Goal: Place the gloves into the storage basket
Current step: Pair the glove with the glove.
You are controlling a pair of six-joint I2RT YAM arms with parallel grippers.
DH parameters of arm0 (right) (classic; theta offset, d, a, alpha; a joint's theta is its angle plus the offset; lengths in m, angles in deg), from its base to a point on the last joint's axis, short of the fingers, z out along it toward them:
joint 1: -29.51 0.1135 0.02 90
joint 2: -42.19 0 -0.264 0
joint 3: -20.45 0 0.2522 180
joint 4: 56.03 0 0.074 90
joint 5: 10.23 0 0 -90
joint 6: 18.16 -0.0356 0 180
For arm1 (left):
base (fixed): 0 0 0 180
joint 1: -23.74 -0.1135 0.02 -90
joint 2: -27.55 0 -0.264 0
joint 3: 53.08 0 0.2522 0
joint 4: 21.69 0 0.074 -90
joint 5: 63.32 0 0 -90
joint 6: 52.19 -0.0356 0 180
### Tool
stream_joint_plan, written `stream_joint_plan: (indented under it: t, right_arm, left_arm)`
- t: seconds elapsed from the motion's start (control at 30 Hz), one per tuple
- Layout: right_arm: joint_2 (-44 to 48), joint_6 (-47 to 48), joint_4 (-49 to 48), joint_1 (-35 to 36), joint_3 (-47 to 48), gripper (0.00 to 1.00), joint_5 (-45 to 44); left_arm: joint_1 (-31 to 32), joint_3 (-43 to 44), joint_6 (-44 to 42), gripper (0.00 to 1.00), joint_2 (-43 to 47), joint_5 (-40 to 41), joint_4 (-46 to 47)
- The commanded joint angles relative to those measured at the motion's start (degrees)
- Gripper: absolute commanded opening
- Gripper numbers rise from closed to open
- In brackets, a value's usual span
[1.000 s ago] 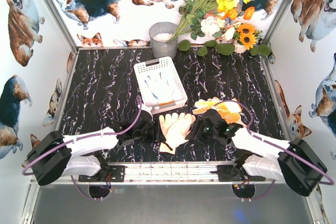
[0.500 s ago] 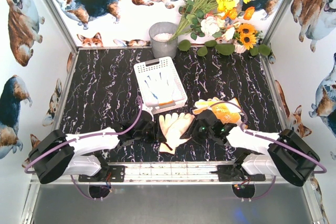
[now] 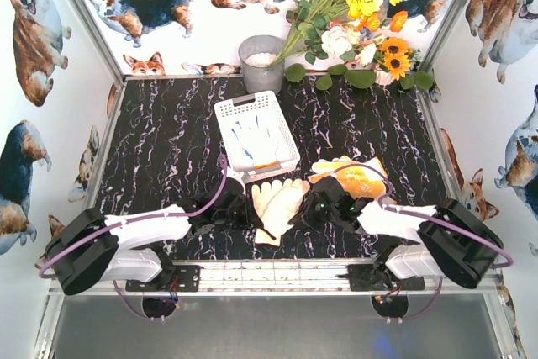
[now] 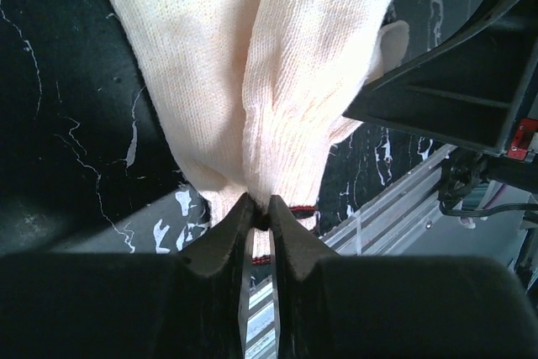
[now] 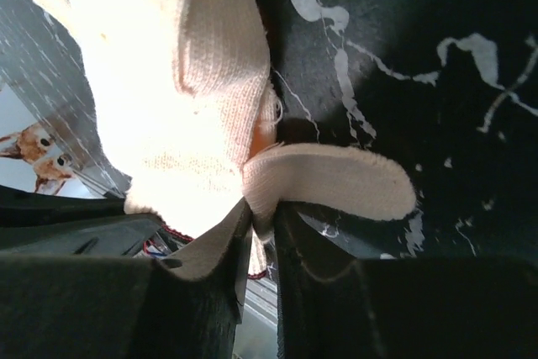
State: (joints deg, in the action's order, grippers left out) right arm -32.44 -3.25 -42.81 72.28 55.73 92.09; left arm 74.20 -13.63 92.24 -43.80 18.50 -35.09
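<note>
Partway through: left gripper [image 4: 259, 208] and right gripper [image 5: 261, 212] are each pinching nearly closed on cream gloves [image 3: 277, 201] lying between them. Storage basket [image 3: 252, 100], just beyond them, is holding white gloves [image 3: 252, 136] already; yellow gloves [image 3: 357, 176] are waiting beside the right gripper.

A grey pot [image 3: 261, 63] stands at the top centre on the black marbled desk [image 3: 168, 140], a yellow-and-white bouquet [image 3: 353, 6] to its right, corgi-printed walls [image 3: 34, 23] all around.

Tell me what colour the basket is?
The storage basket is white; the top external view shows it best.
</note>
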Motion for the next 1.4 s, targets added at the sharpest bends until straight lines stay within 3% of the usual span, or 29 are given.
stream_joint_plan:
  t: [0.0,0.3,0.5,0.7,0.97,1.37]
  right_arm:
    - [6.31,2.32,5.88,0.38,1.51,0.17,-4.44]
    - [20.01,5.08,16.90,0.30,3.18,0.01,-11.55]
    - [22.52,10.98,21.58,0.22,8.14,0.00,-14.87]
    - [17.78,17.60,24.13,0.13,16.05,0.00,-14.65]
    - [8.93,19.87,20.00,-0.22,21.48,0.00,-11.20]
    - [-0.93,23.90,16.81,-1.43,29.77,0.00,-7.10]
  left_arm:
    - [0.26,1.14,0.10,0.04,2.86,1.17,-0.70]
    - [0.26,3.46,0.61,0.00,6.12,1.70,-1.13]
    - [0.26,5.33,1.03,0.00,9.48,3.26,-1.60]
    - [0.10,7.43,0.12,0.00,11.34,5.48,-5.25]
    - [-1.14,8.39,-0.30,0.00,17.84,11.62,-9.67]
    - [-5.24,11.66,-4.82,0.00,21.23,13.70,-16.30]
